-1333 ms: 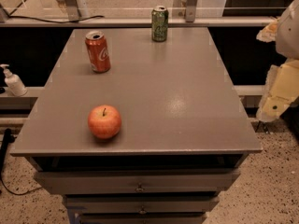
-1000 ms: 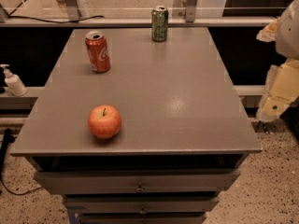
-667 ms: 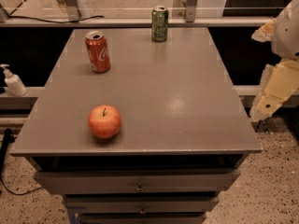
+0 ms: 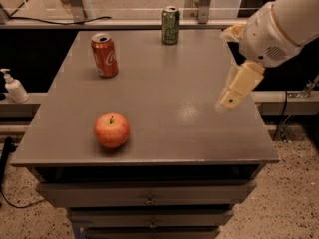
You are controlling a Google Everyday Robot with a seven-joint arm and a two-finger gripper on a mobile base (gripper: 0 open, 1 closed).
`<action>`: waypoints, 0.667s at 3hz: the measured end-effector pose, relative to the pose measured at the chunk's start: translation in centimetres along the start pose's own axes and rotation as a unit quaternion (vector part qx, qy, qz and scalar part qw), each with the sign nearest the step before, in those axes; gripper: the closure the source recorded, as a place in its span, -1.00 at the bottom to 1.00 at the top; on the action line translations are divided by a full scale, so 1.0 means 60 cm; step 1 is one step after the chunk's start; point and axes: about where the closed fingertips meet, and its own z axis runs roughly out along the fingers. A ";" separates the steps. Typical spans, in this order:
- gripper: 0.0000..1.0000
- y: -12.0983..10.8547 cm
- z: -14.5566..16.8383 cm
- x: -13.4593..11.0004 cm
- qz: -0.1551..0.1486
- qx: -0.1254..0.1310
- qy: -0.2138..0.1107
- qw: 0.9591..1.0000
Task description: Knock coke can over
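Note:
The coke can (image 4: 104,55) is red-orange with white script and a silver top. It stands upright at the table's far left. My gripper (image 4: 224,68) hangs over the table's right side, well to the right of the can and not touching it. It is open and empty: one cream finger (image 4: 238,87) points down toward the tabletop, and the other (image 4: 232,32) shows higher up, near the wrist.
A green can (image 4: 170,25) stands upright at the far edge, middle. A red apple (image 4: 111,130) sits near the front left. The grey table (image 4: 169,83) has drawers below. A white pump bottle (image 4: 14,86) stands on a ledge to the left.
My arm has moved left, from beyond the table's right edge to above its right side. The coke can, green can and apple have not moved.

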 end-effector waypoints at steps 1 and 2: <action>-1.00 -0.023 0.061 -0.061 -0.014 -0.010 -0.087 0.996; -1.00 -0.025 0.123 -0.136 -0.020 -0.025 -0.172 0.985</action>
